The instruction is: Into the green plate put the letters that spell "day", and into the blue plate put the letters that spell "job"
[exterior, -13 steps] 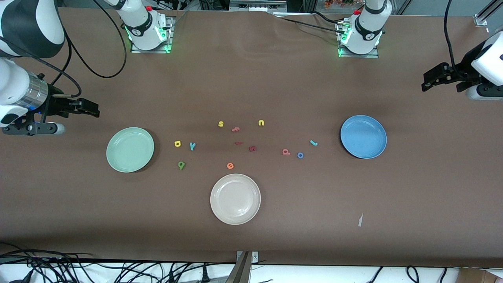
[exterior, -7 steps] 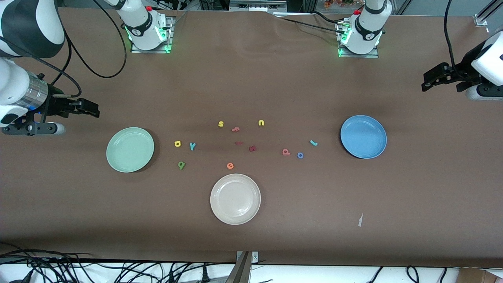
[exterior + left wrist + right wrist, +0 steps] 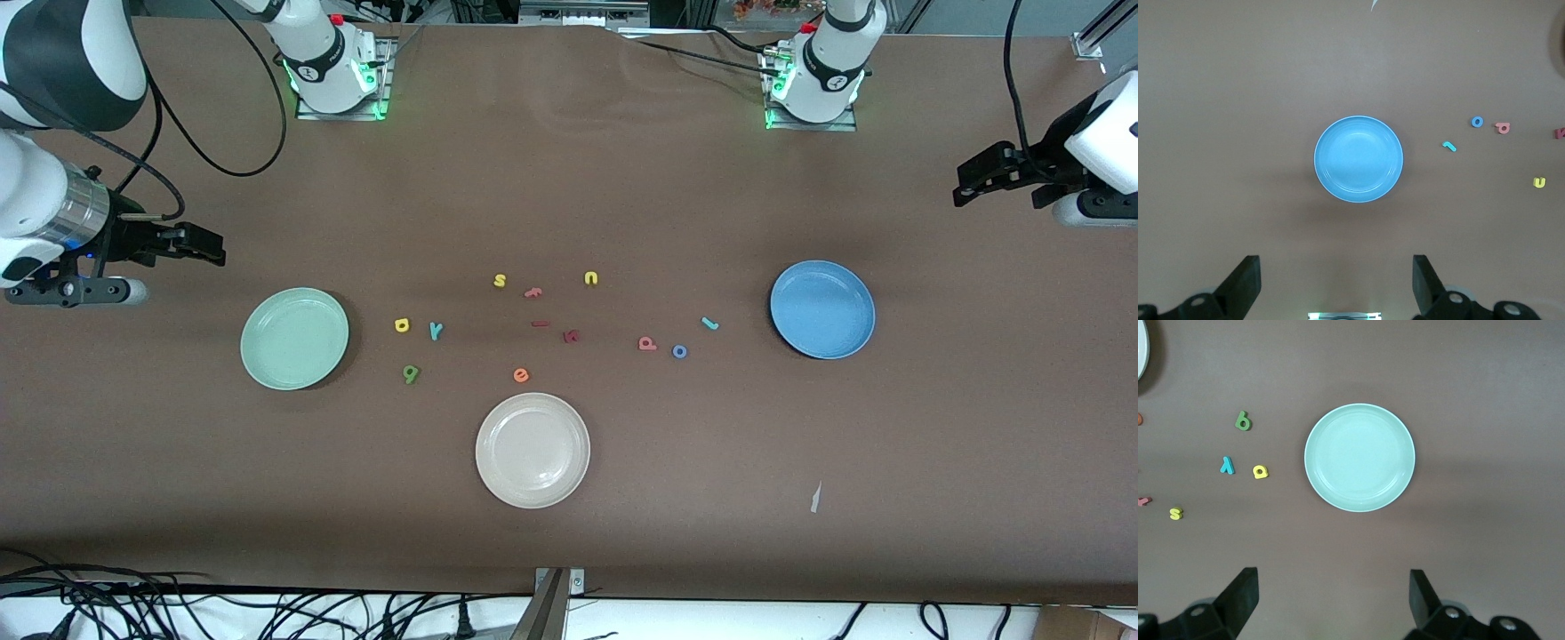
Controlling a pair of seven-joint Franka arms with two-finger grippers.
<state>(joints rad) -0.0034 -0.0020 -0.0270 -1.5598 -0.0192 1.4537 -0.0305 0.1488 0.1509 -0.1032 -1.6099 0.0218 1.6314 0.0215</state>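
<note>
Yellow "a" (image 3: 402, 325), teal "y" (image 3: 436, 331) and green "b" lie loose beside the green plate (image 3: 267, 364); "j" (image 3: 709, 324), "o" (image 3: 679, 352), "d" (image 3: 647, 343) lie near the blue plate (image 3: 796, 338) (neither word grouped by its target). Both plates are empty. Left tool (image 3: 973, 182) and right tool (image 3: 206, 247), jaws spread and empty, hover over the worktop's ends, leaving open approach room.

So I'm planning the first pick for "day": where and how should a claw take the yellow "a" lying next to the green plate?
The yellow "a" lies flat on the table beside the green plate, with the teal "y" close by. It is thin, so come straight down from above and pinch across its round body, probably along the line that keeps the fingers off the "y". The open right claw is nearer.
</note>
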